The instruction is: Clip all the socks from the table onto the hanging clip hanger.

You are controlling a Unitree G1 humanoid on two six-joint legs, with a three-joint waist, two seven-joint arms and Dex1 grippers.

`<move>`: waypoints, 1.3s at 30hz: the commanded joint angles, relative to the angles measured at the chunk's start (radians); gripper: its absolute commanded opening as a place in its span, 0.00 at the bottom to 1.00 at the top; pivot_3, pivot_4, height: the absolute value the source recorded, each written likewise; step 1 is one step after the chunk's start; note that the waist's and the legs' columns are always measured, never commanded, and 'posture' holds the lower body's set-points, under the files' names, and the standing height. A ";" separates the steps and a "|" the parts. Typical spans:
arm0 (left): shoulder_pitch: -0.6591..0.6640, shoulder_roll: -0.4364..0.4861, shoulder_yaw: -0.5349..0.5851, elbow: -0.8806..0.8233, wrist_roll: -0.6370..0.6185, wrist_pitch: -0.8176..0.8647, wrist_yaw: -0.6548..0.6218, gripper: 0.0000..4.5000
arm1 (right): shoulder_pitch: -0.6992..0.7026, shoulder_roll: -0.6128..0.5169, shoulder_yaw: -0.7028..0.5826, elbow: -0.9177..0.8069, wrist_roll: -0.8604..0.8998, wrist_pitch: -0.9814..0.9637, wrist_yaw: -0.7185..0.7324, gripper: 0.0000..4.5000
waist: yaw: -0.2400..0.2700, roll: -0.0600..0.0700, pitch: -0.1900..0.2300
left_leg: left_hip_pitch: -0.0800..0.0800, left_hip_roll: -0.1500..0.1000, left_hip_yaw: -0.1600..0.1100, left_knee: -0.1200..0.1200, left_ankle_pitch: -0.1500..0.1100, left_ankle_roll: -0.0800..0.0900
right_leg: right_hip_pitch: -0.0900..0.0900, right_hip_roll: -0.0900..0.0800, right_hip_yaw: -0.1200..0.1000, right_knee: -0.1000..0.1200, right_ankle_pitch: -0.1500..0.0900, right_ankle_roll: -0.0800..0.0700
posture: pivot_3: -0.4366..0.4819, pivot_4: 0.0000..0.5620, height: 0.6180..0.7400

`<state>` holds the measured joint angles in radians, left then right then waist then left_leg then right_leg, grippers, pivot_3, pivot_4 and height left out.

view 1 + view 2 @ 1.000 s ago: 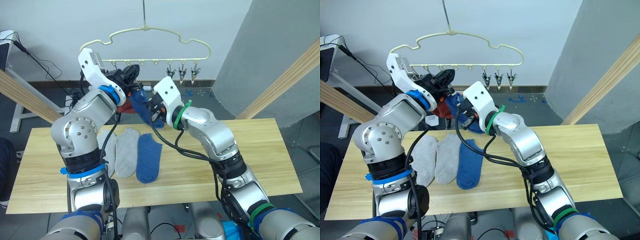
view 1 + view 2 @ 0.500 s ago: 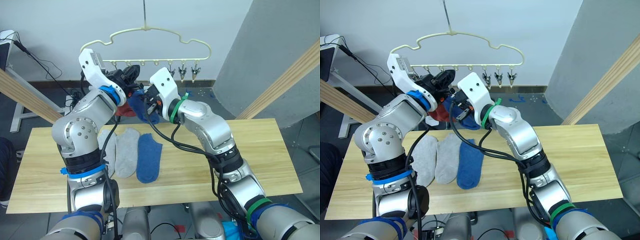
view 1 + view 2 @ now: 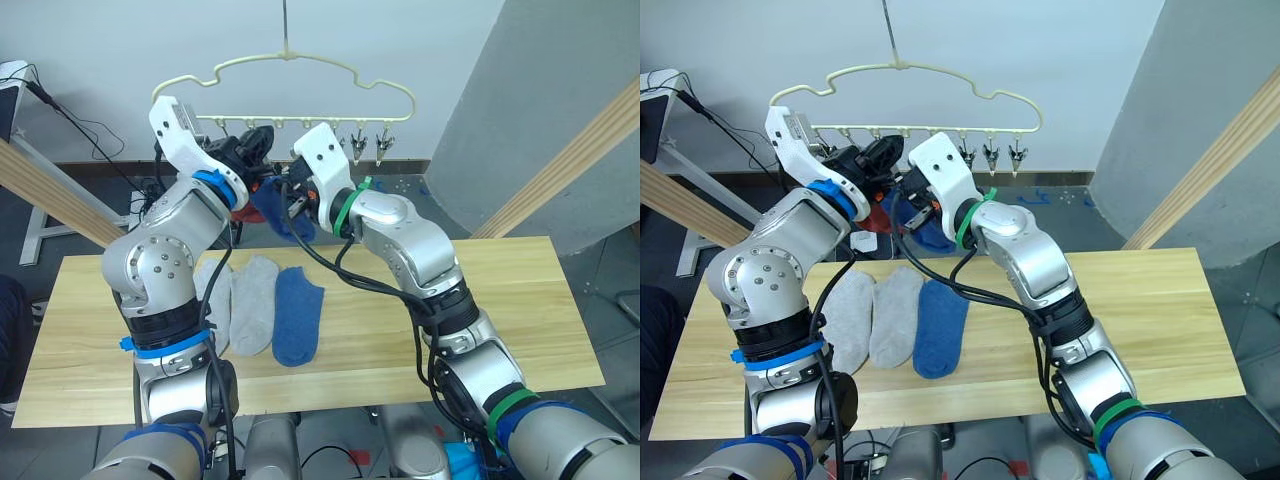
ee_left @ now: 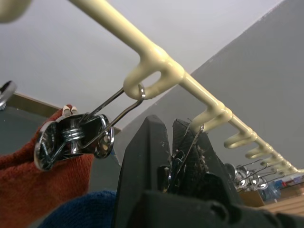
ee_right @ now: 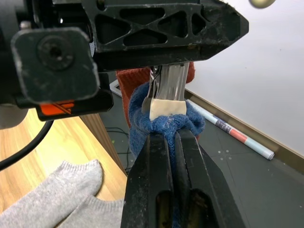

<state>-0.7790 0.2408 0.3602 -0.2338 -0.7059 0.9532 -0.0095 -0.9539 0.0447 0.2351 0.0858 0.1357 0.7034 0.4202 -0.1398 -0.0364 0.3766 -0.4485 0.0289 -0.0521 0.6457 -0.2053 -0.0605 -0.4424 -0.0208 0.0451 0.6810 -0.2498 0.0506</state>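
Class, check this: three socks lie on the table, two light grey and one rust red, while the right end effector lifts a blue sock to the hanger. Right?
Not quite. The third sock on the table is a blue sock, not rust red, as the left eye view shows. Two grey socks lie beside it; the right end effector holds another blue sock.

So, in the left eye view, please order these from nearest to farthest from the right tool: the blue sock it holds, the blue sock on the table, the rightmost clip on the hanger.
1. The held blue sock, in the right tool, under the hanger bar.
2. The rightmost clip, at the bar's right end.
3. The blue sock on the table, lying flat beside the grey socks.
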 commanded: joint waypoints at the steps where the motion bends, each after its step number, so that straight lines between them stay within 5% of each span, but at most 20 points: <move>1: 0.006 0.005 -0.013 -0.028 -0.013 0.006 -0.001 0.04 | -0.031 0.021 -0.014 -0.043 0.015 -0.034 -0.001 0.01 | 0.000 0.000 0.000 | 0.000 0.000 0.000 0.000 0.000 0.000 | 0.000 0.000 0.000 0.000 0.000 0.000 | 0.21 0.63 1.00; 5: 0.006 0.003 -0.012 -0.026 -0.022 0.008 -0.007 0.04 | -0.029 0.018 -0.012 -0.044 0.013 -0.034 -0.001 0.01 | 0.000 0.000 0.000 | 0.000 0.000 0.000 0.000 0.000 0.000 | 0.000 0.000 0.000 0.000 0.000 0.000 | 0.21 0.63 1.00; 13: 0.015 0.008 -0.023 -0.035 -0.018 0.008 -0.012 0.57 | -0.020 0.010 -0.008 -0.056 0.015 -0.027 0.001 0.00 | 0.000 0.000 0.000 | 0.000 0.000 0.000 0.000 0.000 0.000 | 0.000 0.000 0.000 0.000 0.000 0.000 | 0.21 0.64 1.00; 26: 0.030 0.025 -0.044 -0.053 -0.009 -0.001 -0.026 0.57 | -0.001 -0.007 0.002 -0.081 0.019 -0.006 0.016 0.00 | 0.000 0.000 0.000 | 0.000 0.000 0.000 0.000 0.000 0.000 | 0.000 0.000 0.000 0.000 0.000 0.000 | 0.21 0.64 1.00; 33: 0.110 0.111 -0.092 -0.165 -0.008 0.013 -0.091 0.57 | 0.039 -0.028 0.024 -0.117 0.011 0.026 0.023 0.44 | 0.000 0.000 0.000 | 0.000 0.000 0.000 0.000 0.000 0.000 | 0.000 0.000 0.000 0.000 0.000 0.000 | 0.23 0.64 1.00; 39: 0.205 0.193 -0.096 -0.277 -0.017 0.028 -0.135 0.57 | 0.069 -0.052 0.035 -0.160 0.022 0.056 0.042 0.44 | 0.002 0.000 0.000 | 0.000 0.000 0.000 0.000 0.000 0.000 | 0.000 0.000 0.000 0.000 0.000 0.000 | 0.26 0.62 1.00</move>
<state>-0.5869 0.4133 0.2523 -0.4399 -0.7074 0.9789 -0.1262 -0.8926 -0.0065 0.2601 -0.0145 0.1388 0.7548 0.4495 -0.1382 -0.0367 0.3763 -0.4487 0.0292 -0.0525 0.6455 -0.2053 -0.0605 -0.4427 -0.0208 0.0451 0.6811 -0.2498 0.0505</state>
